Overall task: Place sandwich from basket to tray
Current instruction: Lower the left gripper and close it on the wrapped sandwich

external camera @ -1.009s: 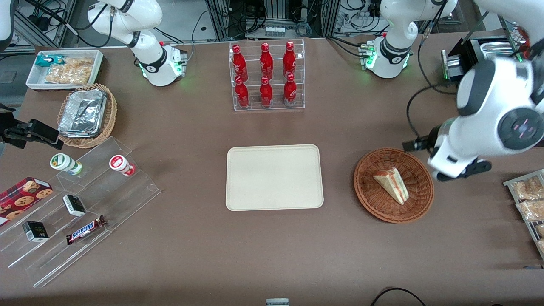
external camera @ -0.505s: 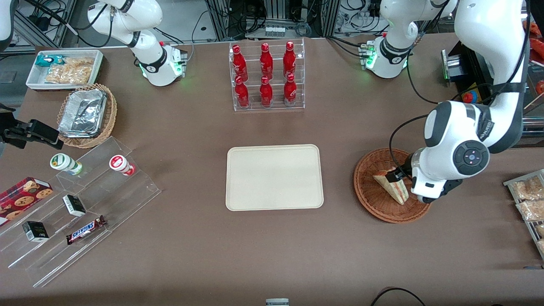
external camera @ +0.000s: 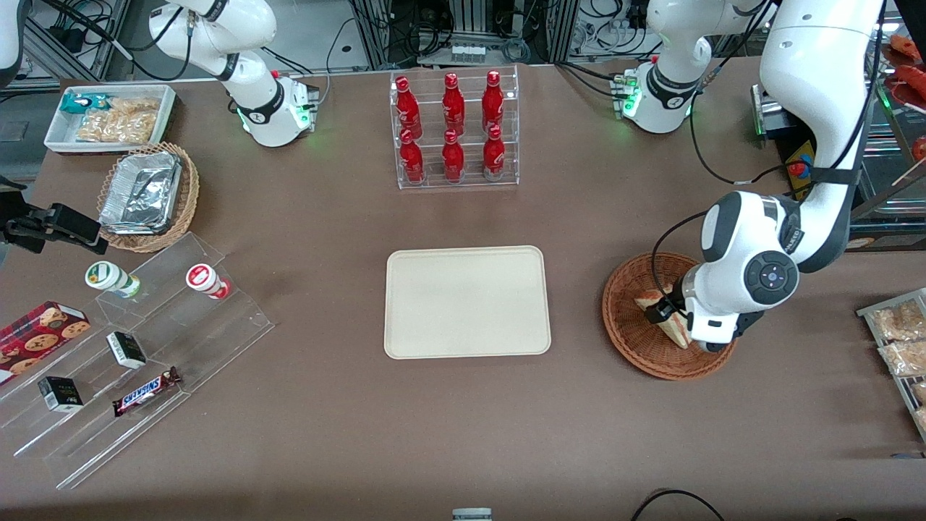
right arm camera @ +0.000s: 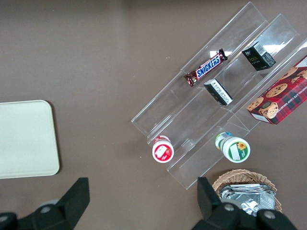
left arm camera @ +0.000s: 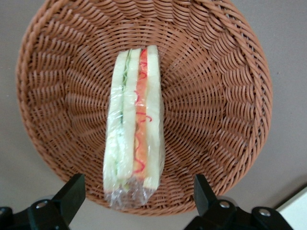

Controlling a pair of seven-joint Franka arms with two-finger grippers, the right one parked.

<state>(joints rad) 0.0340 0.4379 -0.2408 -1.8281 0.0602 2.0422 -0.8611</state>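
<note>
Wicker all round here: the reddish-brown basket (left arm camera: pixel 225 110) sits right under the jaws (left arm camera: pixel 136 203), which hang spread wide with nothing in them. The sandwich (left arm camera: pixel 133 127) lies in the middle of the basket, standing on edge in clear wrap with its red and green layers facing up, and its near end falls between the two open fingers (left arm camera: pixel 72 191) without touching either. From the front, the jaws (external camera: pixel 669 312) hover over the sandwich (external camera: pixel 676 329), with the tray (external camera: pixel 466 302) well apart on the bench (external camera: pixel 463 427).
</note>
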